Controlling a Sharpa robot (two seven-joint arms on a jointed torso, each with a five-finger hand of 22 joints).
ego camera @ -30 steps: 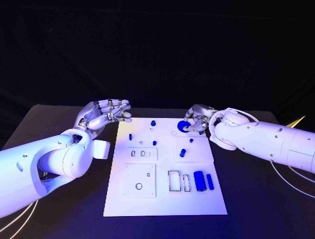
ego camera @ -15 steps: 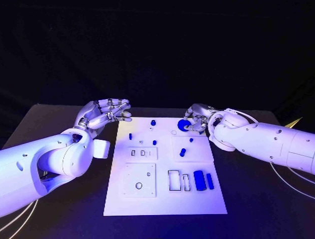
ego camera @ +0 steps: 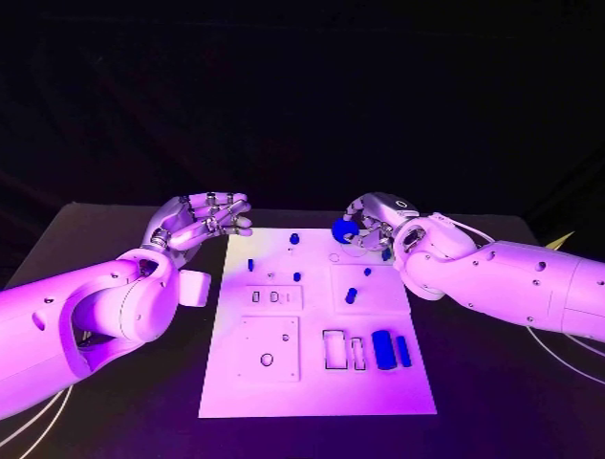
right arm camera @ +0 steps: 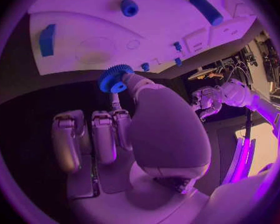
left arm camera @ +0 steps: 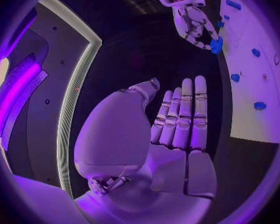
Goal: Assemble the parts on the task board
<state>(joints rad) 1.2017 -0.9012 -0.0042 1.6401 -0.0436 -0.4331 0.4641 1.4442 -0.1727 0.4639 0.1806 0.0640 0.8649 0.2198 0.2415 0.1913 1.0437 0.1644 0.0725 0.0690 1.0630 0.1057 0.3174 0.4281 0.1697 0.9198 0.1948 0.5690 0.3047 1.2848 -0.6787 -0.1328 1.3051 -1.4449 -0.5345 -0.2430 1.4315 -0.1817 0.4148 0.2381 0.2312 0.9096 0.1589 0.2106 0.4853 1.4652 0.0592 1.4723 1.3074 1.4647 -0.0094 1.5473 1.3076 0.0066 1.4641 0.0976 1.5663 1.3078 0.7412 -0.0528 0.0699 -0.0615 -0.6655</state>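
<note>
The right hand [ego camera: 374, 226] pinches a blue gear [ego camera: 343, 229] above the board's [ego camera: 316, 382] far edge, apparently fetching it to seat next, while the left hand [ego camera: 199, 222] idles, fingers loosely curled on nothing.

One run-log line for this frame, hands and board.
right hand: holds blue gear above task board far edge | left hand: empty, beside board | rest: parts on board

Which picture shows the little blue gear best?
The right wrist view: the blue gear is close, teeth clear, held by the right hand. The head view and left wrist view show it tiny.
</note>
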